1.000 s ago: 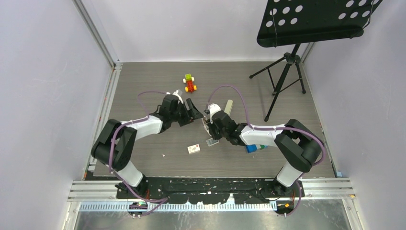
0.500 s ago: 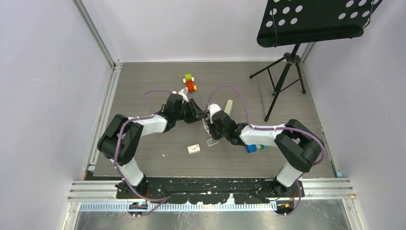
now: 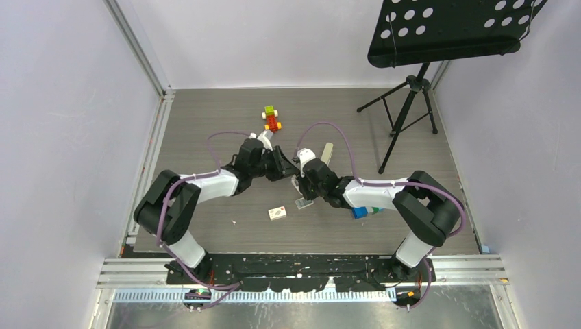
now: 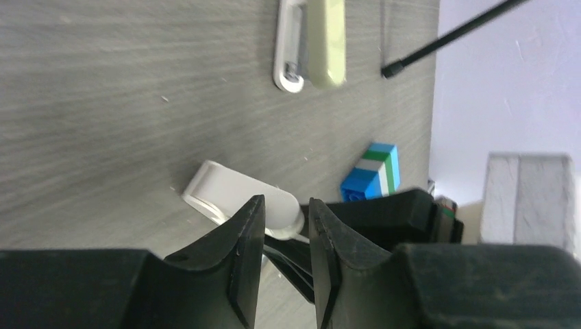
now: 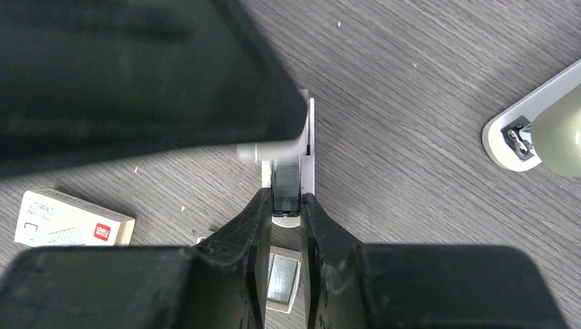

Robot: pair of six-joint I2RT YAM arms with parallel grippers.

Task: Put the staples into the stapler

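Note:
The stapler (image 3: 327,152), grey-beige top on a white base, lies untouched behind both grippers; it also shows in the left wrist view (image 4: 318,41) and the right wrist view (image 5: 541,130). My right gripper (image 5: 286,199) (image 3: 299,181) is shut on a dark grey block of staples (image 5: 286,181), holding it in a stubby white object (image 5: 310,137). More silvery staples (image 5: 283,279) lie in a small tray under its fingers. The white carton (image 5: 72,221) (image 3: 277,213) lies nearer. My left gripper (image 4: 284,204) (image 3: 286,166) is narrowly open, tips at the white object's (image 4: 229,190) rounded end.
A blue-green-white box (image 3: 363,211) (image 4: 373,171) lies by the right arm. A small toy of coloured bricks (image 3: 272,118) sits further back. A music stand's tripod (image 3: 404,110) stands at the back right. Walls enclose the table on three sides.
My left gripper has moved right, up to the right gripper and the white object. The right gripper has stayed where it was, still shut.

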